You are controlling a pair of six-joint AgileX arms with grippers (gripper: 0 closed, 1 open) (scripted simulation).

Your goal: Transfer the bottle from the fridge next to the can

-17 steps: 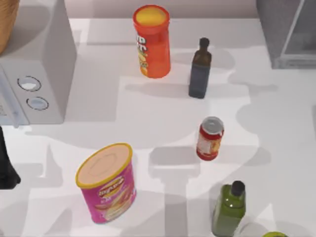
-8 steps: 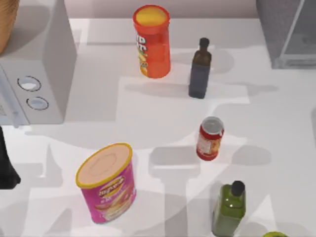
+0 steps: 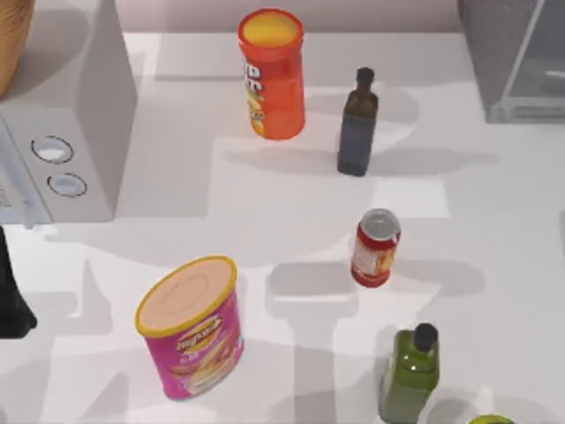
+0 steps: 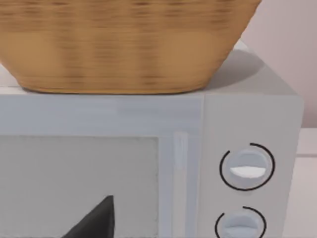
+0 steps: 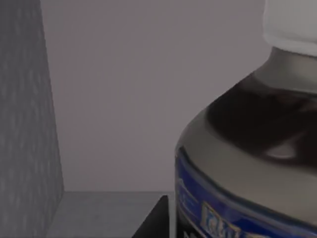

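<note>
The bottle (image 5: pixel 247 148) stood inside the fridge (image 3: pixel 516 57) at the tabletop's one o'clock corner, well apart from the can (image 3: pixel 376 247); neither pincer's state could be told.

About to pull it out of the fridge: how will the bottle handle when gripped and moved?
The bottle looks rigid with a glossy, rounded shoulder, so it may slip if held high; its label band probably gives a better hold. It stands upright with a narrow white cap, so bumping the fridge wall could tip it.

Red can (image 3: pixel 376 248); white-capped bottle (image 5: pixel 247 144), blue label; grey fridge (image 3: pixel 512 57).
</note>
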